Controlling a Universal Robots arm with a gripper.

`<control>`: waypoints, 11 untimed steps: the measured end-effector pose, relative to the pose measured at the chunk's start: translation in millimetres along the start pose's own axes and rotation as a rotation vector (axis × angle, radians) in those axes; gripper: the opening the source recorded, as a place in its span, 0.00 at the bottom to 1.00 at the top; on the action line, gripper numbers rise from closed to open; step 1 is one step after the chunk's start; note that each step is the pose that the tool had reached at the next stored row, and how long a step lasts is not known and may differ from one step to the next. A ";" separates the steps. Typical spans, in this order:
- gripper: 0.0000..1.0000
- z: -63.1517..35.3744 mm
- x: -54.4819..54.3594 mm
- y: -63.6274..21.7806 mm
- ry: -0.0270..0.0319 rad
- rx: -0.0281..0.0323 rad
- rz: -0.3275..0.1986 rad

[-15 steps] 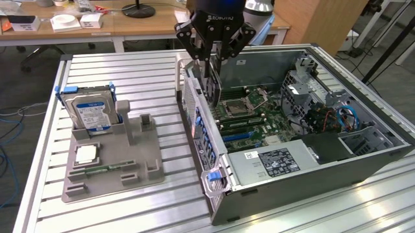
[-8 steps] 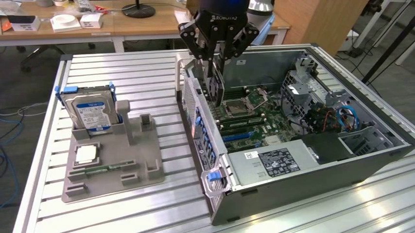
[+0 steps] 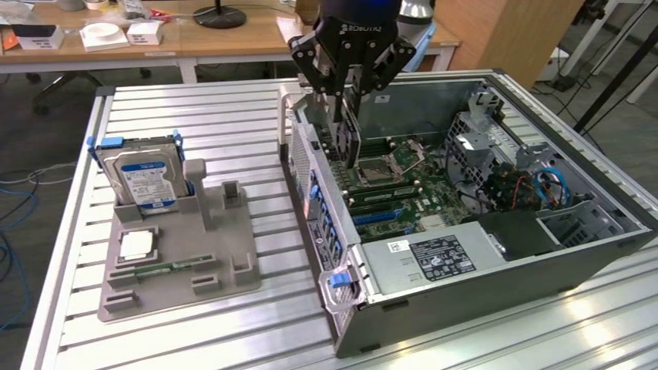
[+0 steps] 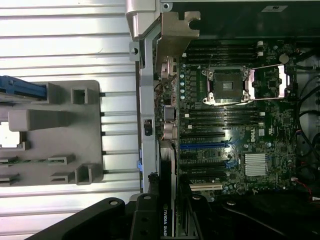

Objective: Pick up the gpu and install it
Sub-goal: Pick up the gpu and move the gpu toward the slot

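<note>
The gpu [image 3: 346, 129] is a thin dark card hanging edge-down from my gripper [image 3: 346, 94], which is shut on its upper edge. It hovers above the motherboard [image 3: 396, 181] inside the open computer case [image 3: 483, 254], close to the case's rear wall. In the wrist view the gpu [image 4: 166, 200] appears edge-on with a printed label, held between my gripper [image 4: 169, 222] over the expansion slots. A blue slot [image 4: 202, 146] lies just beside the card's line, and the card is clear of the board.
A grey parts holder [image 3: 185, 254] on the slatted aluminium table [image 3: 206, 123] carries a silver hard drive [image 3: 147, 176], a processor chip [image 3: 135, 245] and a green memory stick [image 3: 154, 270]. The CPU socket [image 4: 227, 86] and cables [image 3: 540, 185] sit inside the case. Wooden desks [image 3: 236, 38] stand behind.
</note>
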State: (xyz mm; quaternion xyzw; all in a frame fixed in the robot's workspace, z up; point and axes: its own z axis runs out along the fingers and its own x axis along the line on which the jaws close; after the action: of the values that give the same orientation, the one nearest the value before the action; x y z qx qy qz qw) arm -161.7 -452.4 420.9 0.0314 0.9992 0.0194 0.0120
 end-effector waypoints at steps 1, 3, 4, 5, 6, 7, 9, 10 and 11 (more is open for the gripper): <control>0.26 0.0 -0.8 0.0 0.0000 0.0000 0.000; 0.26 0.1 -2.4 0.1 -0.0001 0.0000 0.000; 0.26 0.1 -3.2 0.2 -0.0001 -0.0001 0.000; 0.26 0.1 -4.0 0.2 -0.0001 -0.0001 0.000; 0.26 0.2 -4.8 0.3 0.0000 -0.0001 0.000; 0.26 0.2 -5.6 0.3 -0.0001 -0.0001 0.000; 0.26 0.2 -7.0 0.4 0.0000 0.0000 0.000; 0.26 0.2 -7.8 0.5 0.0000 0.0000 0.000; 0.26 0.2 -8.6 0.5 0.0000 0.0000 0.000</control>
State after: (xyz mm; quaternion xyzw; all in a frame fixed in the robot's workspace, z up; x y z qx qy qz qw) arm -153.1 -452.4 420.9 0.0314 0.9992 0.0194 0.0121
